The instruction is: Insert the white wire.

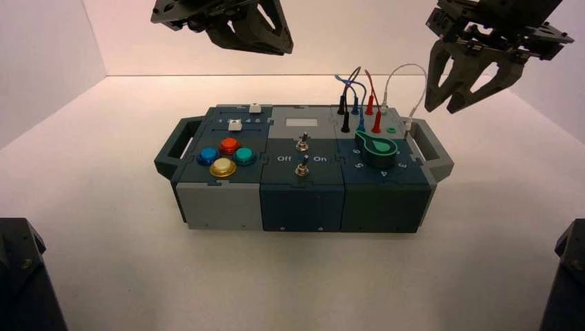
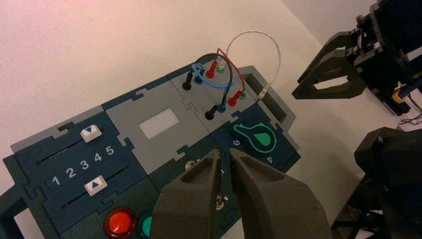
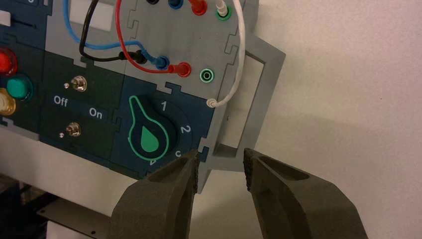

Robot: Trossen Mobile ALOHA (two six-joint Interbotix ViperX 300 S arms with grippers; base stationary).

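Note:
The white wire (image 1: 405,67) arches in a tall loop over the box's far right corner. One plug sits in the far green socket (image 3: 220,10). The other plug (image 3: 212,103) lies loose on the box's right edge, beside the near green socket (image 3: 207,75), which is empty. My right gripper (image 1: 443,107) hangs open above and to the right of that corner, over the grey handle (image 3: 259,94), with nothing between its fingers. My left gripper (image 1: 276,41) is raised above the box's middle. Its jaws stand almost together and hold nothing, and in its own view it (image 2: 225,159) hovers over the toggle switches.
Red (image 3: 119,35), blue (image 3: 79,42) and black (image 3: 92,30) leads are plugged in next to the white wire. A green knob (image 1: 376,148) sits just in front of the sockets. Two toggle switches (image 1: 301,155), coloured buttons (image 1: 224,155) and two sliders (image 2: 92,159) fill the rest of the box.

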